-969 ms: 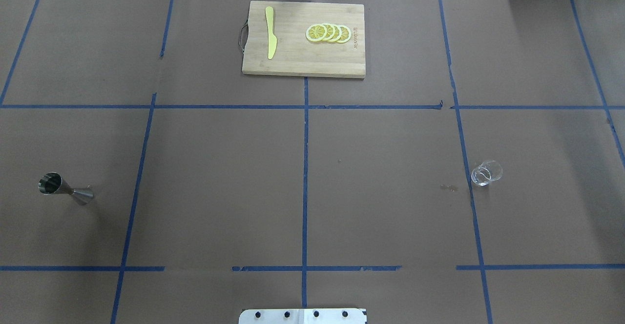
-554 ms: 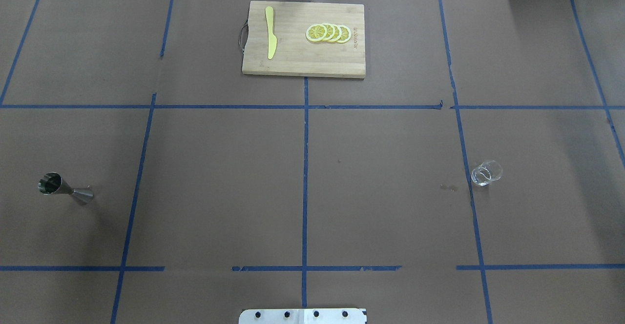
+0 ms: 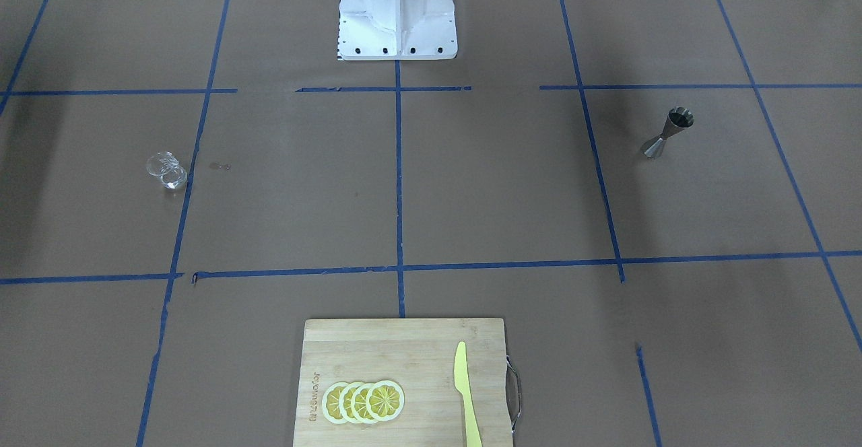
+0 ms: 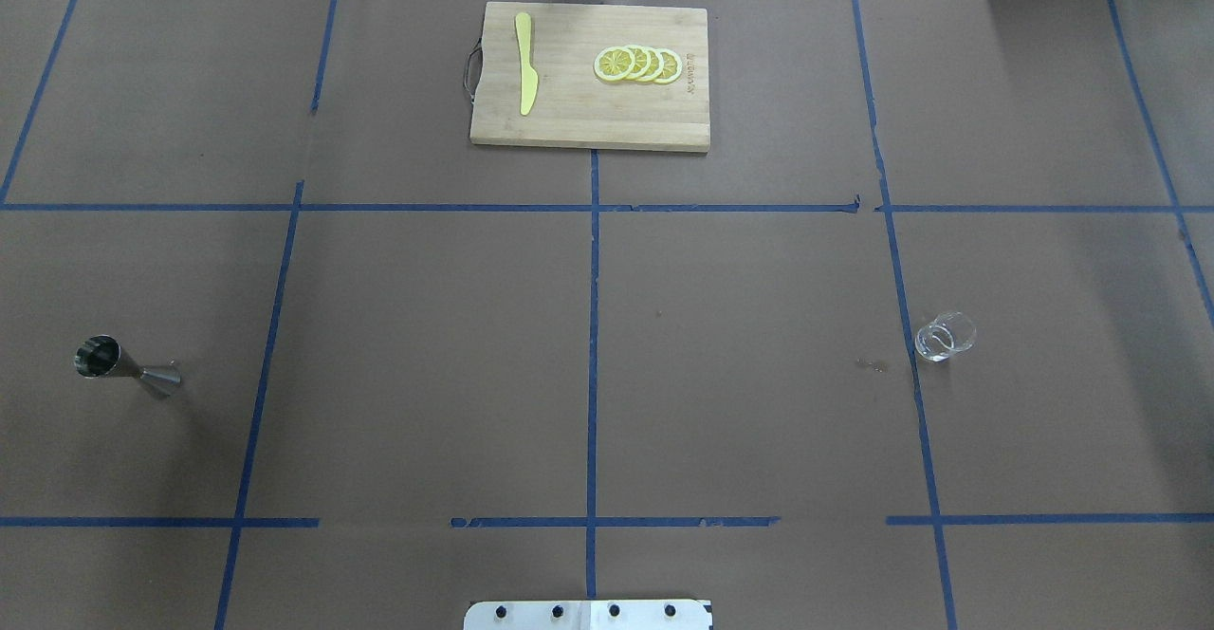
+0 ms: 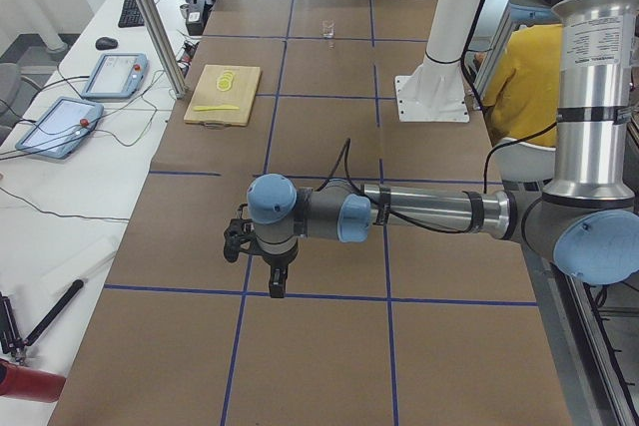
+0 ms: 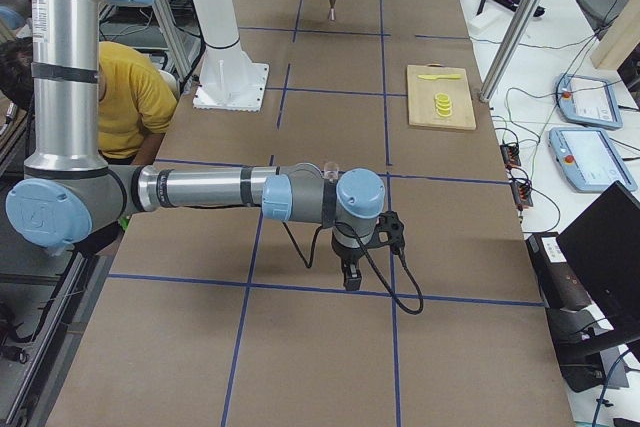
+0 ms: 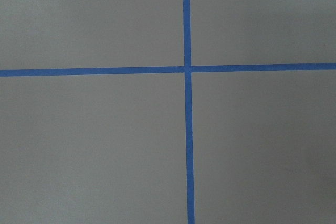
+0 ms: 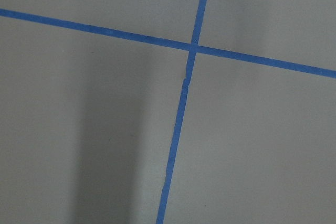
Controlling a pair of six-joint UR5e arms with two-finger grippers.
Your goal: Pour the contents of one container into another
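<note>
The clear glass cup (image 4: 945,337) stands on the brown paper to the robot's right, also seen in the front view (image 3: 166,169). The steel hourglass jigger (image 4: 128,369) stands upright far off on the robot's left (image 3: 668,132). Neither arm shows in the overhead or front views. The left gripper (image 5: 278,281) hangs low over the table in the left side view, and the right gripper (image 6: 350,275) does so in the right side view; both are open. Both wrist views show only paper and blue tape.
A wooden cutting board (image 4: 579,113) at the far middle carries a yellow knife (image 4: 524,65) and several lemon slices (image 4: 637,64). The robot's white base (image 3: 397,16) stands at the near edge. A person in a yellow shirt (image 6: 130,97) sits behind the robot.
</note>
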